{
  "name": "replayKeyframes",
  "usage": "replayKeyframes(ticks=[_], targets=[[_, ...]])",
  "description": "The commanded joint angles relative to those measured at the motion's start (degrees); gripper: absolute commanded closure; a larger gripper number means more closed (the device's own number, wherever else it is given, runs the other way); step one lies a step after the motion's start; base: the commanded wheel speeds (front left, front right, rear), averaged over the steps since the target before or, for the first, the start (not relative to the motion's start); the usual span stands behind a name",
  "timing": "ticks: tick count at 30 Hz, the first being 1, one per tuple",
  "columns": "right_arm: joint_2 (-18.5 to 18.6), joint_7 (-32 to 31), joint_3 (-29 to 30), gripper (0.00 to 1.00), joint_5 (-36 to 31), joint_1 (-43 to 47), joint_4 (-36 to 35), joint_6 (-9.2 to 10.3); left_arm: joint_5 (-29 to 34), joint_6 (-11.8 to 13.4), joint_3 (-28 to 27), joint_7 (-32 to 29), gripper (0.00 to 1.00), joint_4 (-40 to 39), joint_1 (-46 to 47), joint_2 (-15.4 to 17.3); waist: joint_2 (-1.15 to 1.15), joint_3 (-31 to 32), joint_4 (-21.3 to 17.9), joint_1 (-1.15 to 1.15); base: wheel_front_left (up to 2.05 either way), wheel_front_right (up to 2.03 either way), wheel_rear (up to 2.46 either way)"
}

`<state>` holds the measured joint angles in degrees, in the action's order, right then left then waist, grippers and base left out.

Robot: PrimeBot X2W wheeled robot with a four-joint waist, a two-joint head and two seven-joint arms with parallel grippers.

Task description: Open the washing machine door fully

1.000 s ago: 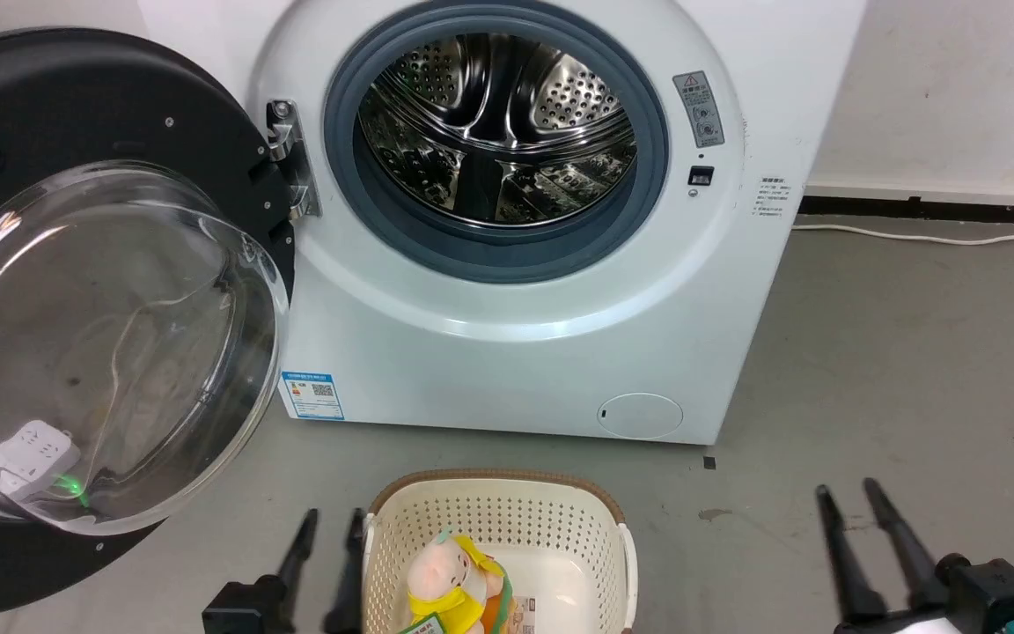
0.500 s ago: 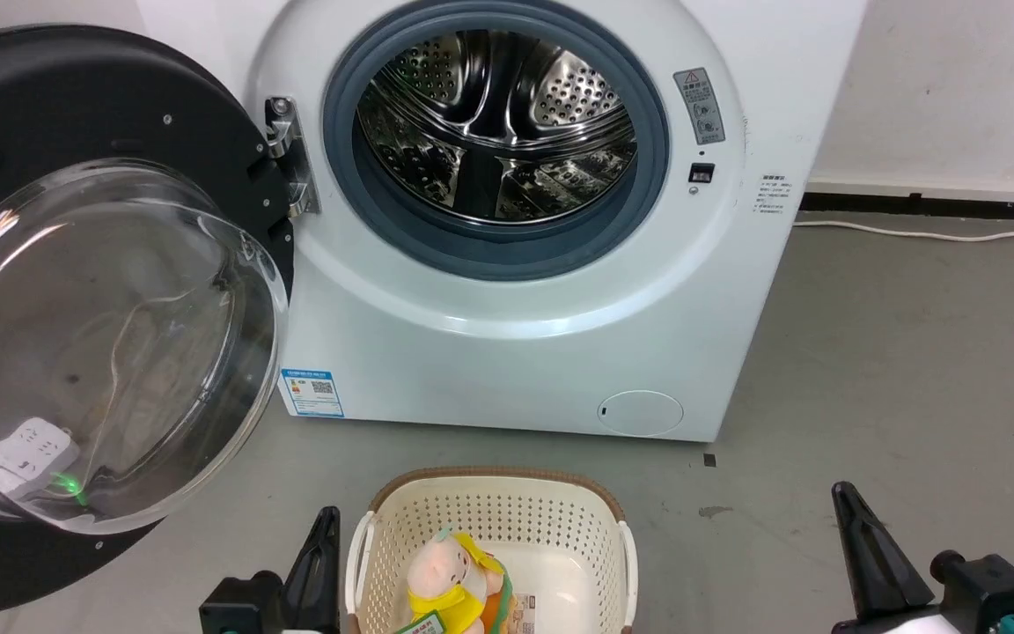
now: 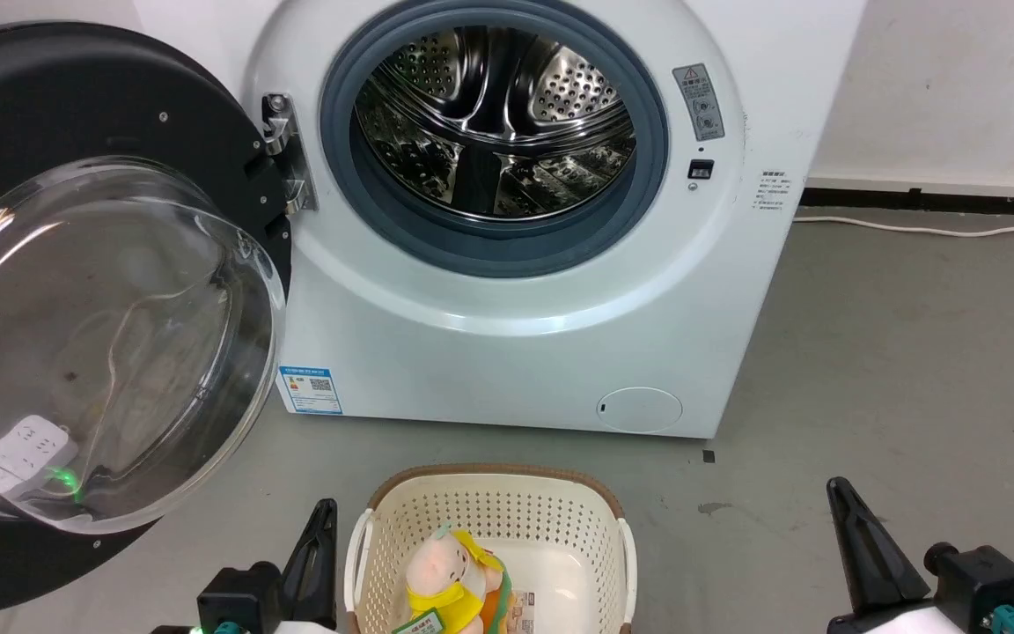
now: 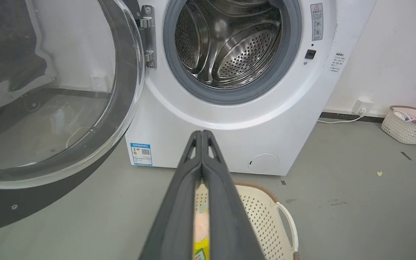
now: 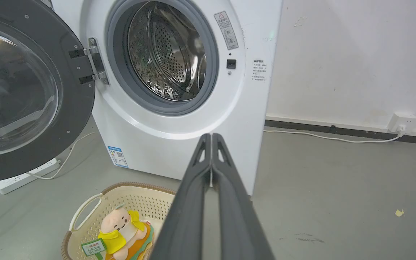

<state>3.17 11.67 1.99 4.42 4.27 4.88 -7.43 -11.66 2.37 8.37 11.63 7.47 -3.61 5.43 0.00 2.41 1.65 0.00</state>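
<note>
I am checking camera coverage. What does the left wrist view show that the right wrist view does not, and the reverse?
Left wrist view: a second basket by the wall, and the small round white flap. Right wrist view: a white power strip on the floor and the plush toy with its face. Both: the washing machine door swung open, the steel drum, the cream basket.
</note>
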Motion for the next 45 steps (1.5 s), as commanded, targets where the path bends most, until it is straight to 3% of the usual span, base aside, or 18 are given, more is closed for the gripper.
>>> replayKeyframes(ticks=[1,45], targets=[[-0.1,-0.3,-0.1,1.0,-0.5,-0.6,-0.4,-0.01,0.7,-0.1,-0.4,-0.3,1.0,-0.4,0.6,-0.3,0.0,0.0,0.0,0.0,0.0,0.0,0.0],[-0.2,-5.4,-0.9,1.0,-2.3,-2.2,-2.4,-0.03,5.6,-1.1,-4.0,-5.3,1.0,-3.6,2.0,-1.3,0.0,-1.1,-0.8,0.0,0.0,0.0,0.0]])
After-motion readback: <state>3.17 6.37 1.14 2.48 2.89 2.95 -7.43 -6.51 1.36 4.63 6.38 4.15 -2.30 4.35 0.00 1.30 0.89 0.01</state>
